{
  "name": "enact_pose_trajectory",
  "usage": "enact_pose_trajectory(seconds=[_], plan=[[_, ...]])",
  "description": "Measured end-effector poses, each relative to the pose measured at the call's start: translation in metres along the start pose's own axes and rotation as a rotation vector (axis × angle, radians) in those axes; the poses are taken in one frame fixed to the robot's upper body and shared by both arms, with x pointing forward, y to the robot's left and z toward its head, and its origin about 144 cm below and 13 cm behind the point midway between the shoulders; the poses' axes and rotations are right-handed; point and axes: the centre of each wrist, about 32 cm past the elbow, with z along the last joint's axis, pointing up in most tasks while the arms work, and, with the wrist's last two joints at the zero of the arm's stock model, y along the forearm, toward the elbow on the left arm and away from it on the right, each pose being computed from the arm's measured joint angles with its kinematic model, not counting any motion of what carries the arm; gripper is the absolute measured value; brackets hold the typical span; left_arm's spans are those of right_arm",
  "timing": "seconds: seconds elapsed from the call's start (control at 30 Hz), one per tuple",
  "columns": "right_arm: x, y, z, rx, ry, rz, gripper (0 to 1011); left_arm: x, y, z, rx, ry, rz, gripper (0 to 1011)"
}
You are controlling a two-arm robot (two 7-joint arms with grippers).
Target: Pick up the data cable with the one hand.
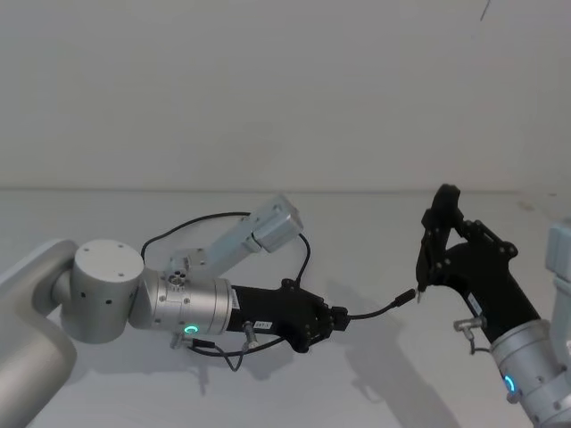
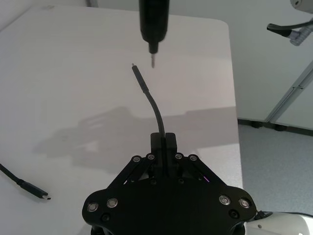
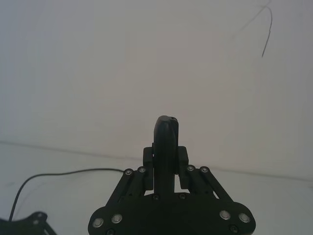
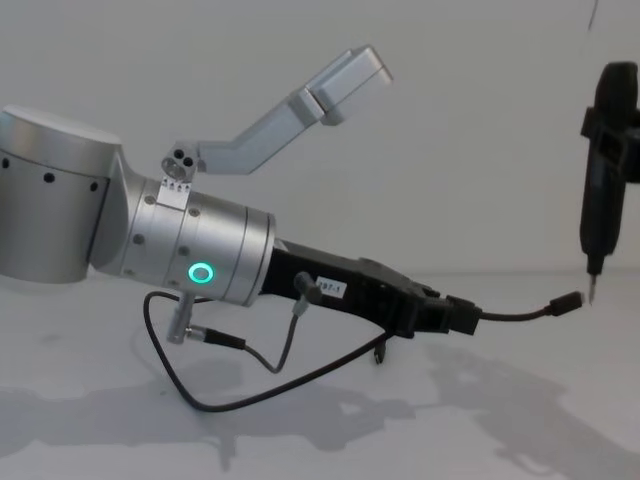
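Left wrist view looks down the left gripper (image 2: 164,141), whose two fingers are pinched together on the data cable (image 2: 155,110) a short way back from its end. Gripping there, rather than at the very tip, leaves a short free length that arches forward and carries the plug (image 2: 138,77) out in the air, clear of the table (image 2: 73,73). The chest view agrees: this gripper reaches in low and nearly level from the left, and the cord runs out of its tips to the plug, which sits above its own shadow.

The plug ends just beside the metal tip of a slim black tool (image 2: 153,22). That tool hangs upright, clamped in the right gripper (image 3: 165,156). Plug and tip look very near each other but apart.

Behind the left gripper the rest of the cord droops in a loose loop under and around the arm, and its far plug (image 2: 43,195) lies flat on the table. I judge the grasp made and the near end lifted, with the slack not yet raised.
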Motion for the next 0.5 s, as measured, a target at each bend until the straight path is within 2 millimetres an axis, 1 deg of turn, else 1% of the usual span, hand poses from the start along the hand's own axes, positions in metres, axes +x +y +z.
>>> enact_pose_trajectory(seconds=[0.2,0.5], plan=[[-0.001,0.006,-0.003,0.025,-0.003,-0.002,279,-0.002,0.001,0.000,0.001,0.000,-0.002,41],[0.000,0.013,-0.013,0.040,-0.023,0.004,279,-0.003,0.002,0.000,0.003,0.000,-0.004,41]])
